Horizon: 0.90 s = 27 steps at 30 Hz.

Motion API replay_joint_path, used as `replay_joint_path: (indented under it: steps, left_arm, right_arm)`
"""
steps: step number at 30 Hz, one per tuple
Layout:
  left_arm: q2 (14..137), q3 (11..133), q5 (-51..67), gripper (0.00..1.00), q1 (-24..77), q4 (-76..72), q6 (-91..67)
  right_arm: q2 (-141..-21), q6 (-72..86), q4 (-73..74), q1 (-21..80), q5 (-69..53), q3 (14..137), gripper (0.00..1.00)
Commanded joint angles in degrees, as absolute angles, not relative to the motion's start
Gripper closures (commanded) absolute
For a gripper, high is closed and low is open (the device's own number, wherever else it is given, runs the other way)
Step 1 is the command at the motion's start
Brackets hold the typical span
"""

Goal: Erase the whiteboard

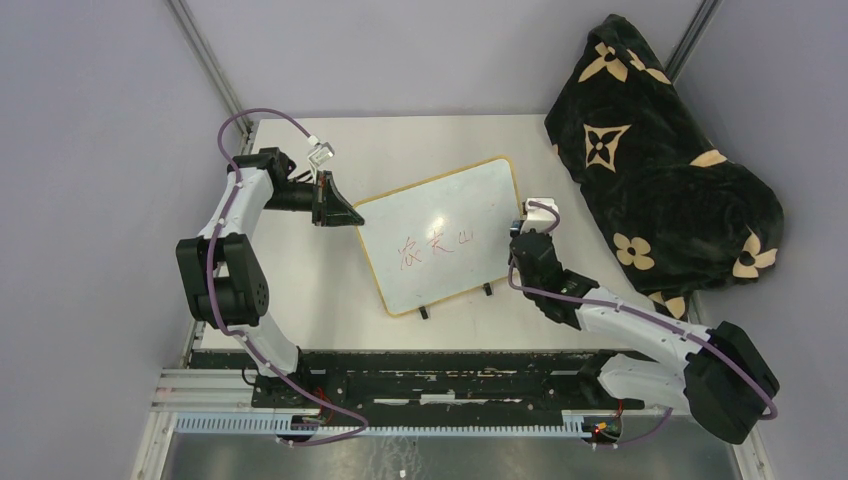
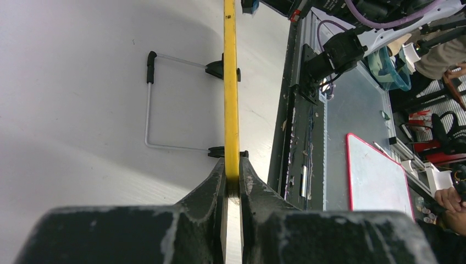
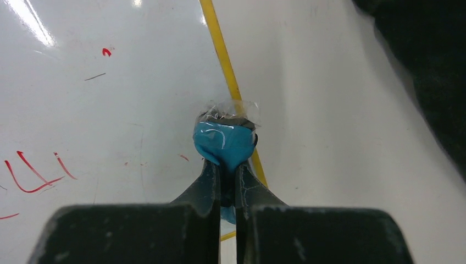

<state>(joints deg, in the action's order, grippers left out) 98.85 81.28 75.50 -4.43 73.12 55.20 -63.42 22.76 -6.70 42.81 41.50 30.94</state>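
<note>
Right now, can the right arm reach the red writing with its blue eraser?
Probably yes. The right gripper holds the eraser at the edge of the whiteboard, with nothing between it and the red writing. The left gripper clamps the frame.

Black floral blanket (image 1: 660, 190), white table (image 1: 320, 290)

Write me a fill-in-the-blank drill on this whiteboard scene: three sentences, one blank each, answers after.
1. The left fingers are shut on the frame of the whiteboard, and that frame is ____ in colour.
2. The right fingers pinch an eraser that is ____ in colour.
3. The handwriting on the whiteboard is ____ in colour.

Missing words: yellow; blue; red.
</note>
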Motion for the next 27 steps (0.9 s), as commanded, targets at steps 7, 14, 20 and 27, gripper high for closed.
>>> replay_joint_path:
  steps: [7, 14, 20, 27]
  left_arm:
    - [99.79, 81.74, 70.99, 0.97, -3.95, 74.18, 60.9]
    - [100.23, 81.64, 71.18, 0.97, -3.96, 74.18, 61.26]
    - [100.31, 81.56, 71.59, 0.97, -3.93, 74.78, 61.96]
    - [100.07, 81.64, 70.86, 0.97, -3.96, 75.23, 62.07]
  right_arm:
    - [-68.73, 22.83, -11.24, 42.7, 33.46, 32.55, 0.99]
    - [-66.88, 20.02, -17.57, 42.64, 24.09, 30.85, 0.99]
    - [-68.12, 18.92, -18.67, 42.69, 21.52, 32.69, 0.99]
    - [-71.49, 18.44, -11.96, 42.54, 33.63, 37.72, 0.99]
